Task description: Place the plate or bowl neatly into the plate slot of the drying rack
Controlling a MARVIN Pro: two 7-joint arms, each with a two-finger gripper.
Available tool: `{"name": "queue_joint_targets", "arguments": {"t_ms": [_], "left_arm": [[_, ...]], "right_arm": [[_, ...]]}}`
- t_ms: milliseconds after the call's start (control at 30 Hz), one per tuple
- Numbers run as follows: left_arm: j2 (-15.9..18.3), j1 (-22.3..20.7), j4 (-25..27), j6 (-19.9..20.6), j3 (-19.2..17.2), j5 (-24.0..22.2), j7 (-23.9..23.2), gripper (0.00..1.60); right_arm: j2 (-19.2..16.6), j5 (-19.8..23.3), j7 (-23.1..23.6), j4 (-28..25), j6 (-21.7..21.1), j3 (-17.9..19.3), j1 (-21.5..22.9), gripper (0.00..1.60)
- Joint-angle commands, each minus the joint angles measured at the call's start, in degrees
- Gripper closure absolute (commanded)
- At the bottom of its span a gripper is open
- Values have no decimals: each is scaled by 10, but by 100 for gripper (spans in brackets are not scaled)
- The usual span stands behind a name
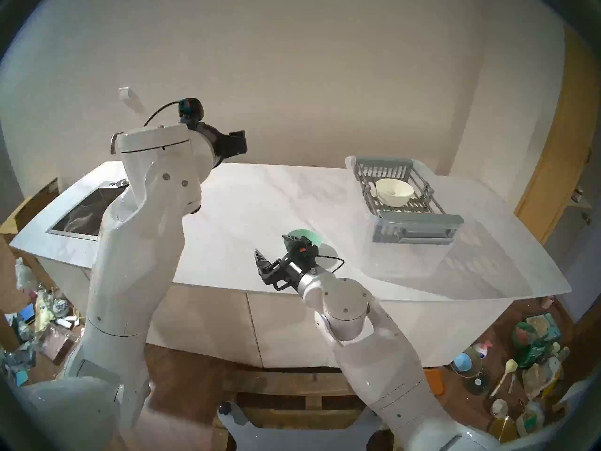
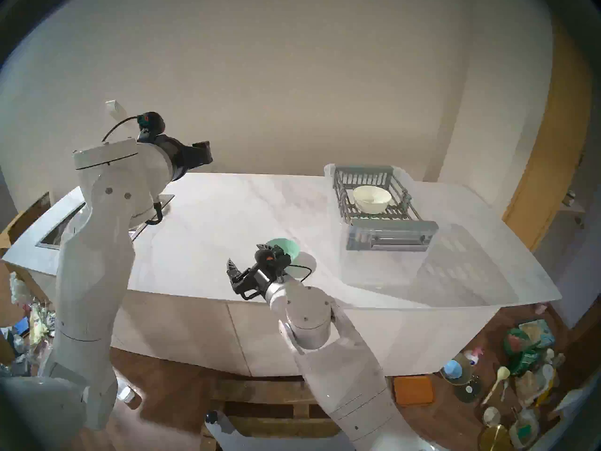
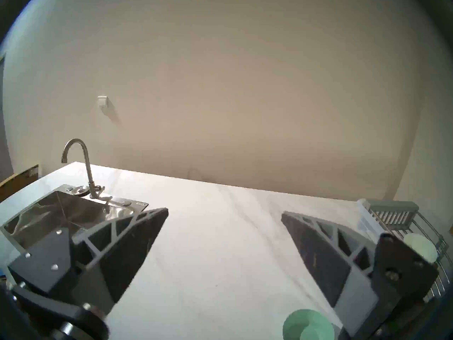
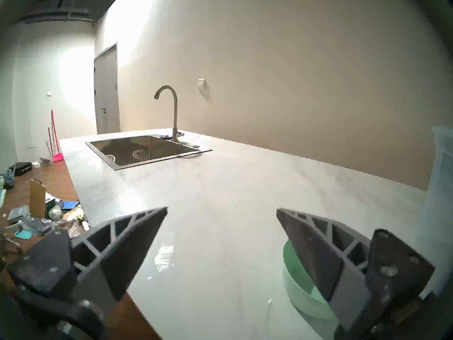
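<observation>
Marble-white table [image 1: 266,206] runs along a plain beige wall [image 1: 292,66], with a steel sink [image 4: 144,149] and faucet [image 4: 171,109] at its left end and clutter on the wooden floor [image 1: 520,369] around it. The grey drying rack [image 1: 419,227] sits at the far right with its long axis running away from the robot, a cream bowl [image 1: 394,190] sitting about upright on the plate slot [image 1: 411,206], opening upward. A green bowl [image 1: 307,235] rests on the table's near middle just behind the right gripper [image 1: 260,261], empty with jaws wide apart, while the left gripper [image 3: 224,215] hangs high, also spread and empty
</observation>
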State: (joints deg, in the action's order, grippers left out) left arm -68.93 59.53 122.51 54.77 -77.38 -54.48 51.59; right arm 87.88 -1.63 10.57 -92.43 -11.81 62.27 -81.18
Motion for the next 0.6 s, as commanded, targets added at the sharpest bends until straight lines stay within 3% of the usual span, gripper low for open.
{"name": "queue_joint_targets", "arguments": {"t_ms": [0, 200, 300, 567], "left_arm": [[-1, -9, 14, 2, -4, 7, 51, 0], [-2, -9, 14, 2, -4, 8, 50, 0], [-1, -11, 14, 2, -2, 1, 61, 0], [-2, -9, 14, 2, -4, 7, 53, 0]], "right_arm": [[18, -9, -6, 21, 22, -5, 40, 0], [22, -11, -12, 52, 33, -8, 73, 0], [16, -8, -6, 57, 17, -11, 85, 0], [-26, -9, 21, -2, -22, -23, 73, 0]]}}
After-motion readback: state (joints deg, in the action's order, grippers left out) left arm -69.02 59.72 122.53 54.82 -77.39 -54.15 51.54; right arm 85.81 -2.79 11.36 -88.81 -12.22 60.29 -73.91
